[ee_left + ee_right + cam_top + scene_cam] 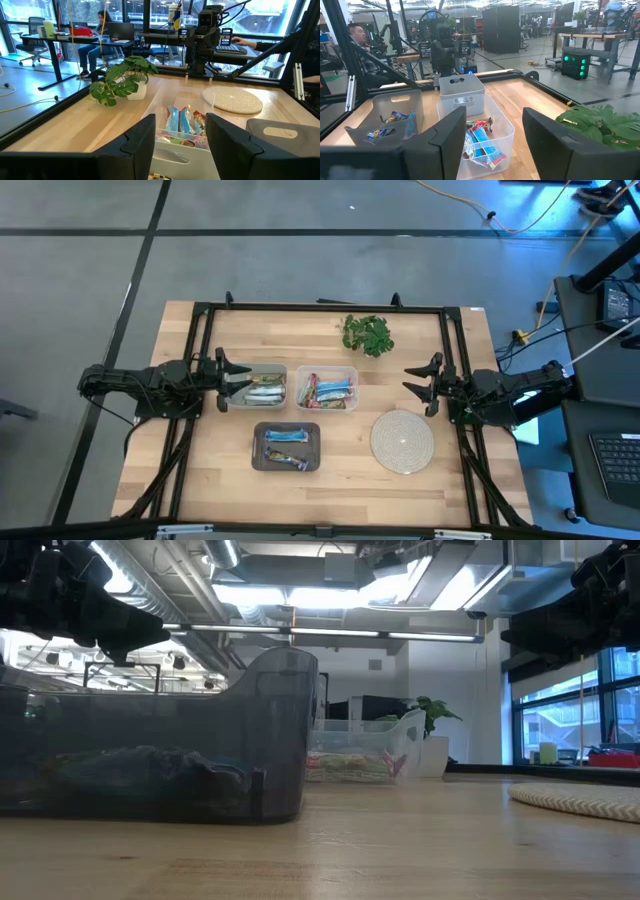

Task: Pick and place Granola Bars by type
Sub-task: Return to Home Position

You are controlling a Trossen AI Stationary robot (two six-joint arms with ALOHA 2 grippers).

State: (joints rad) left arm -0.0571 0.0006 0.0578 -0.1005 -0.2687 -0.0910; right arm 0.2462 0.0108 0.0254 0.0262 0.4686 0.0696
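On tabletop (345,480) no loose Granola Bars (328,392); all sorted in 3 bins (258,448). Left end effector (238,379) & right end effector (412,380) part open, empty, at sides; task prob. done.

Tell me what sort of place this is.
Likely a robotics lab in an open office: left arm and right arm flank a wooden table, a person sits at a desk beyond, and bare ducts run overhead.

A grey floor (300,265) marked with dark lines (300,232) was seen below. Bright ceiling lights (260,595) were hung overhead. Tall windows (560,715), desks (65,36), an office chair (32,22) and a seated person (102,22) were seen beyond.
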